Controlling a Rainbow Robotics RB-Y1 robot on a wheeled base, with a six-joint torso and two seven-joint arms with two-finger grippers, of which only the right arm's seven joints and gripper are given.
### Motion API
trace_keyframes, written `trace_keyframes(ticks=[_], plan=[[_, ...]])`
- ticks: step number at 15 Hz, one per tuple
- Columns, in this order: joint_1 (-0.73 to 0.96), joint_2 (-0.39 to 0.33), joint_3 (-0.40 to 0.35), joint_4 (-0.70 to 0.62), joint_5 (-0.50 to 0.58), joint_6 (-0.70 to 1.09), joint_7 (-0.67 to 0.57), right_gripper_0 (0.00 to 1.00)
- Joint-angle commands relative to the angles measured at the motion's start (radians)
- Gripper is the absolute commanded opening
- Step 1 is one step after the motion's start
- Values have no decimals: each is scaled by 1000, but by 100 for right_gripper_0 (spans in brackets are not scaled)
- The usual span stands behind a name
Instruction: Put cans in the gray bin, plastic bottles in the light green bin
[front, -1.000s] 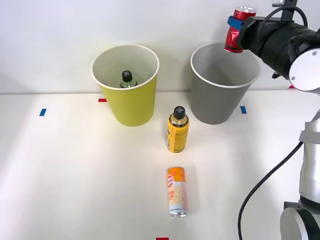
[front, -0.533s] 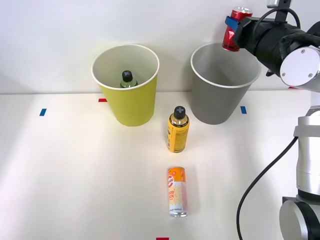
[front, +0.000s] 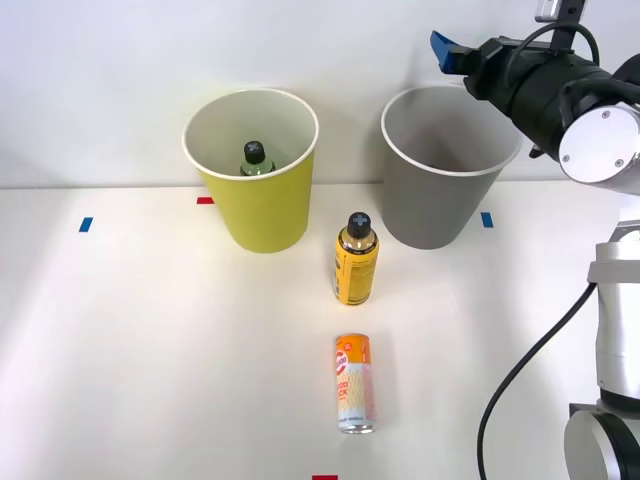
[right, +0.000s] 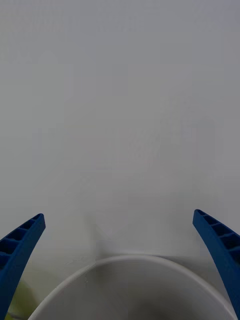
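Right gripper (front: 452, 50) fingers spread empty above gray bin (front: 440, 205); next pick probably orange-and-white can (front: 353, 383) lying on surface (front: 150, 350).

A plain pale grey wall (front: 150, 60) fills the background from nine o'clock through twelve to three o'clock, meeting a smooth white tabletop (front: 150, 350) along a straight horizontal edge. Small blue tape marks (front: 86, 224) sit at nine and three o'clock, with red tape marks (front: 325, 477) at six o'clock and left of centre. Soft, even light falls on the surface.
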Motion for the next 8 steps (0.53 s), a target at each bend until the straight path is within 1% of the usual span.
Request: trace_keyframes(ticks=[1,2,4,8], plan=[[60,-20,50,-5,-79,-128,17,100],[95,-24,76,-14,-87,-201,28,100],[158,-26,113,-36,-81,-292,47,100],[296,-27,147,-152,-71,-391,80,100]])
